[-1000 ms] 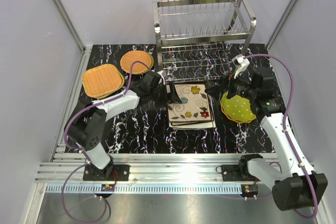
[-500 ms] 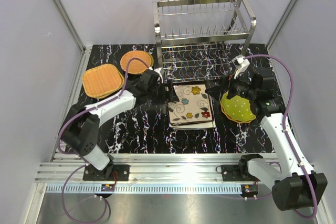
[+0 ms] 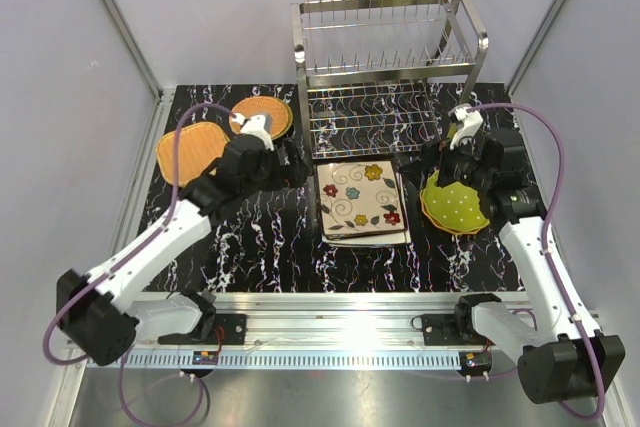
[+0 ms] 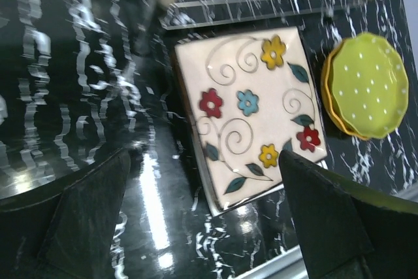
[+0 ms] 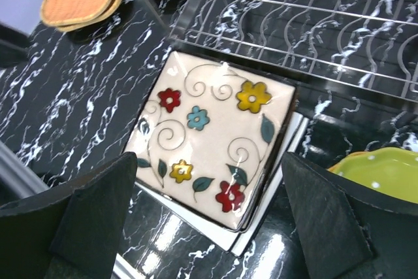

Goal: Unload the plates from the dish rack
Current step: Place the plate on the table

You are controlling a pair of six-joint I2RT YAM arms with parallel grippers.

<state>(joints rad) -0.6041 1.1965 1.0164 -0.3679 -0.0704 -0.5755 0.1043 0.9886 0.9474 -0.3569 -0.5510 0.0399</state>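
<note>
The dish rack (image 3: 390, 57) stands at the back with no plates showing in it; its lower grid shelf (image 5: 307, 17) appears in the right wrist view. The flower-patterned plate (image 3: 362, 197) (image 4: 251, 106) (image 5: 209, 138) tops a stack of cream square plates at the centre. To its right a lime-green dotted plate (image 3: 455, 205) (image 4: 369, 83) lies on an orange one. Two orange woven plates (image 3: 190, 147) (image 3: 265, 112) lie at the back left. My left gripper (image 3: 292, 165) (image 4: 209, 227) hovers open left of the stack. Between the stack and the green plate, my right gripper (image 3: 428, 165) (image 5: 209, 220) is open and empty.
The black marbled table (image 3: 270, 247) is bounded by grey walls left and right, and an aluminium rail (image 3: 330, 332) runs along the near edge. The left arm's purple cable (image 3: 185, 137) arcs over the squarish woven plate.
My left gripper has drawn back to the left, away from the flower plate stack, and opened wider; its arm has swung out to the left. The right arm has barely moved.
</note>
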